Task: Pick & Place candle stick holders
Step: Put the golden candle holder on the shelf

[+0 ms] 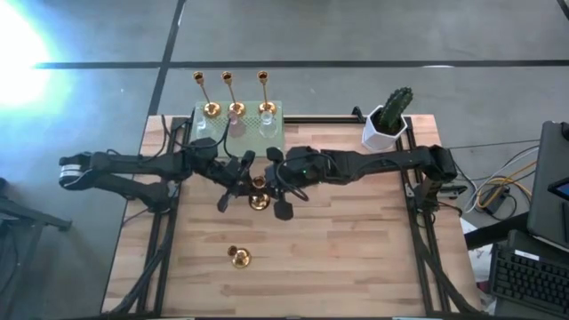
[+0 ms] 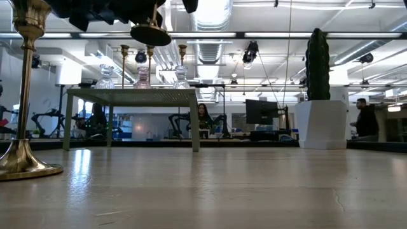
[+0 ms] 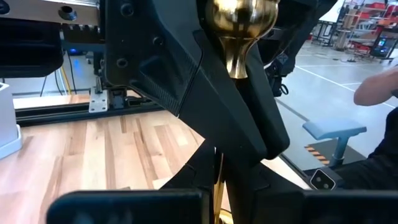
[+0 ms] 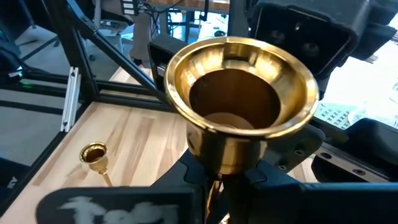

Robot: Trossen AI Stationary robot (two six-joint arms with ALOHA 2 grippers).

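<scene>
Both grippers meet over the middle of the butcher-block table, just in front of the pale perforated stand at its back edge. Right gripper is closed on the thin stem of a brass candle stick holder; its wrist view looks straight down into the holder's flared gold cup with the dark fingers pinched below it. Left gripper sits beside the same holder, nearly shut, and its wrist view shows the brass stem running between its fingers, though a firm grip cannot be told. In the low view the holder's round base hangs above the tabletop. A second brass holder stands well forward of the stand, alone. Three tall brass holders and small glass ones stand on the stand, and a white pot with a cactus sits to its right.
</scene>
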